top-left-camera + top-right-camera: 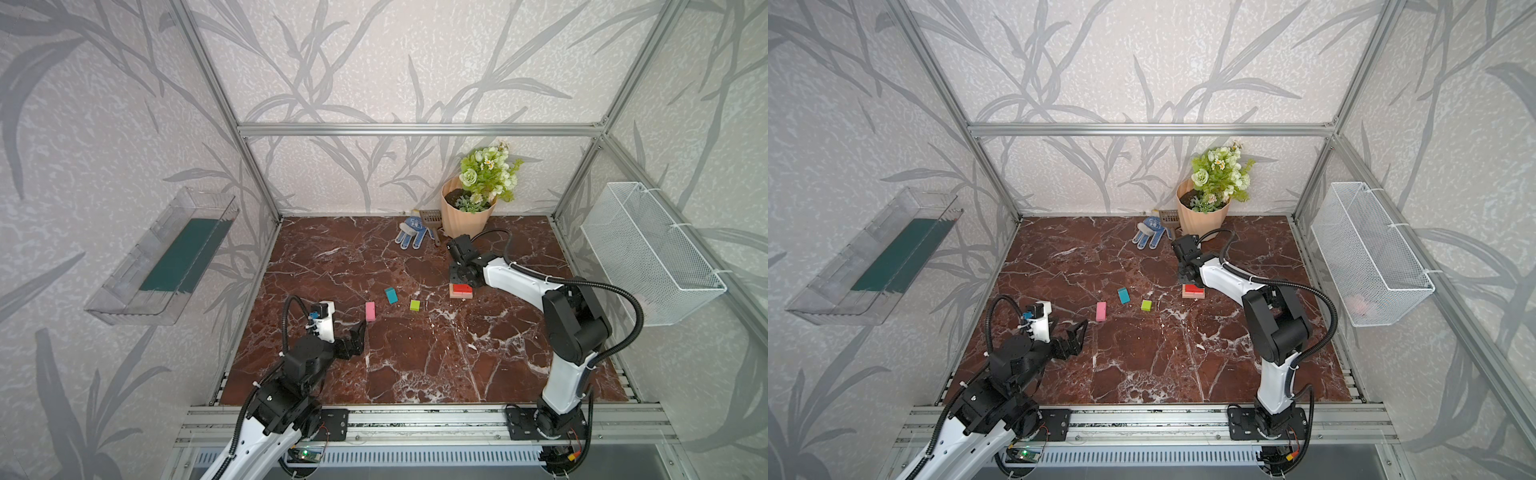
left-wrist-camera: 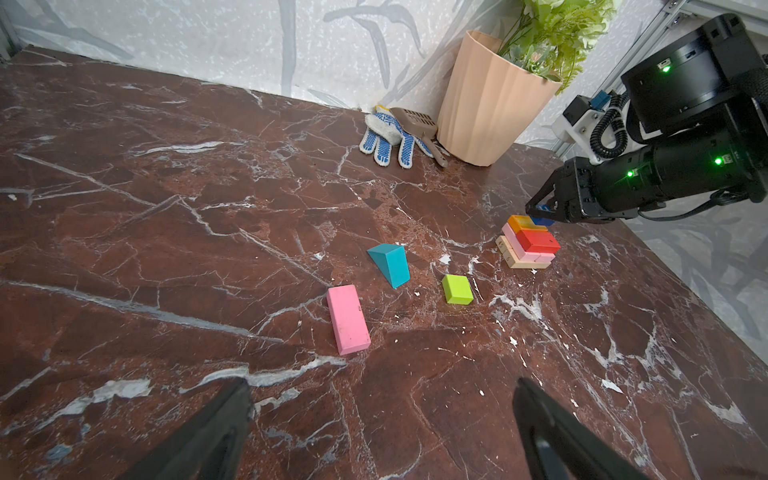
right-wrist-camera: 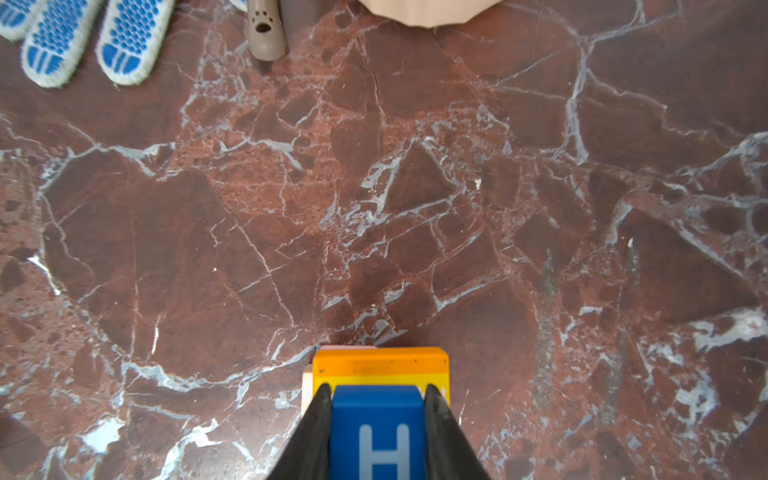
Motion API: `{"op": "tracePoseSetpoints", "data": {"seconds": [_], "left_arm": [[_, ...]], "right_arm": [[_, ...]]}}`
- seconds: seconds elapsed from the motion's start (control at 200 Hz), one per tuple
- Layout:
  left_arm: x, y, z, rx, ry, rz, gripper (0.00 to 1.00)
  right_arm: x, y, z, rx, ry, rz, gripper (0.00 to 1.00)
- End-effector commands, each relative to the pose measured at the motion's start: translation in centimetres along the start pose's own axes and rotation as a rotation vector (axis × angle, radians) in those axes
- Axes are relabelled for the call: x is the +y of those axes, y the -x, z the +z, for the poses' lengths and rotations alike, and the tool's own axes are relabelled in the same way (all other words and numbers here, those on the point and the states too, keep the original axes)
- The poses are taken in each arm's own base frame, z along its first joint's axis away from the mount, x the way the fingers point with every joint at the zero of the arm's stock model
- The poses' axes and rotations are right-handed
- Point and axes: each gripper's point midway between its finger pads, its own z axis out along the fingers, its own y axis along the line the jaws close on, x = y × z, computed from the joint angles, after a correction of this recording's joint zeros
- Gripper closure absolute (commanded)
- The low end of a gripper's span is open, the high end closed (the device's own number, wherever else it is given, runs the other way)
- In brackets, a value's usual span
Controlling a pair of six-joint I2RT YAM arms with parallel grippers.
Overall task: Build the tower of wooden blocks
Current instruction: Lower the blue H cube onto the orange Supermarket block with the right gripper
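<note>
**Workcell, seen from above and from both wrists.** The tower stands on the marbled counter, right of centre at mid-depth. It is on the near side of the peach flowerpot and apart from it.

In the left wrist view the tower reads from the bottom up as:
- a tan base layer
- a pink layer
- a red block on the near part and an orange block on the far part

The right arm reaches in from the right. The right jaws are closed on the blue cube, one finger on each side face, with the white H facing the wrist camera. The cube is held at the orange block, over the tower's far end; whether it touches that block cannot be told.

Three loose blocks lie on the counter left of the tower, none touching another:
- the lime green block, closest to the tower
- the teal wedge, next and slightly farther back
- the pink block, leftmost

The left arm sits at the near left. The left jaws stand wide open, well above the counter, just near-left of the pink block and clear of it.

A blue-dotted glove and a grey-brown scoop lie beside the flowerpot at the far edge
</note>
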Motion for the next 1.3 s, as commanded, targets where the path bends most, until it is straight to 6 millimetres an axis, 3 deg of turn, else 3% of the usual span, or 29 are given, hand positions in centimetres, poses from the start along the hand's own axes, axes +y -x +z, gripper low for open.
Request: {"op": "tracePoseSetpoints", "data": {"seconds": [0.0,1.295], "left_arm": [[-0.1,0.7,-0.3,-0.024,0.002,-0.006,0.01],[0.0,0.7,-0.3,-0.024,0.004,-0.008,0.01]], "right_arm": [[-0.1,0.4,0.0,0.003,-0.007,-0.004,0.85],[-0.6,-0.2,1.7,0.04,-0.019,0.0,0.85]]}}
